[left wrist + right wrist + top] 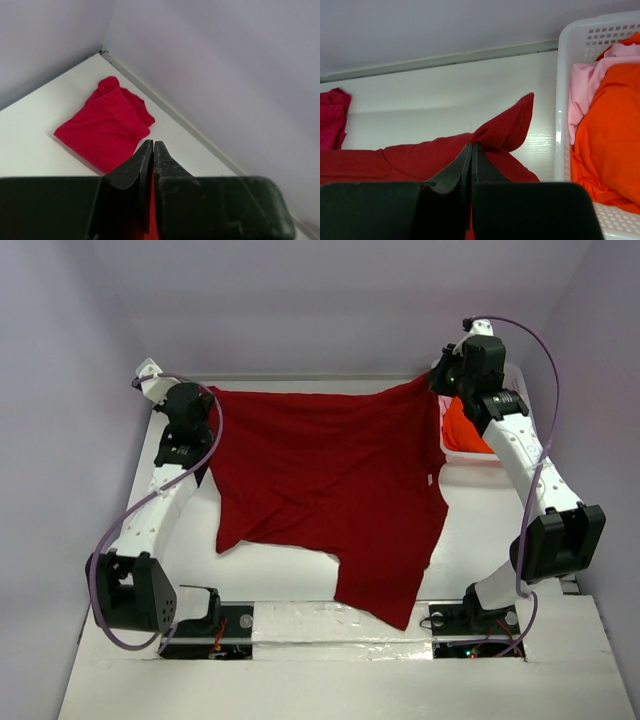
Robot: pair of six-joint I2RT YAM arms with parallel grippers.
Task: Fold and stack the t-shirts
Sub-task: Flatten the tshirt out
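Observation:
The large dark red t-shirt [330,480] hangs spread between my two grippers over the far half of the table, its lower part draping toward the near edge. My left gripper [205,398] is shut on its far left corner; red cloth shows between the jaws in the left wrist view [151,200]. My right gripper [440,375] is shut on its far right corner [510,125]. A folded crimson-pink t-shirt [105,127] lies on the table near the far left corner. The bright orange t-shirt [607,135] and the pale pink t-shirt [585,85] lie in the basket.
The white plastic lattice basket [478,462] stands at the far right, next to my right arm; its rim also shows in the right wrist view [570,40]. Grey walls close in the table at the back and sides.

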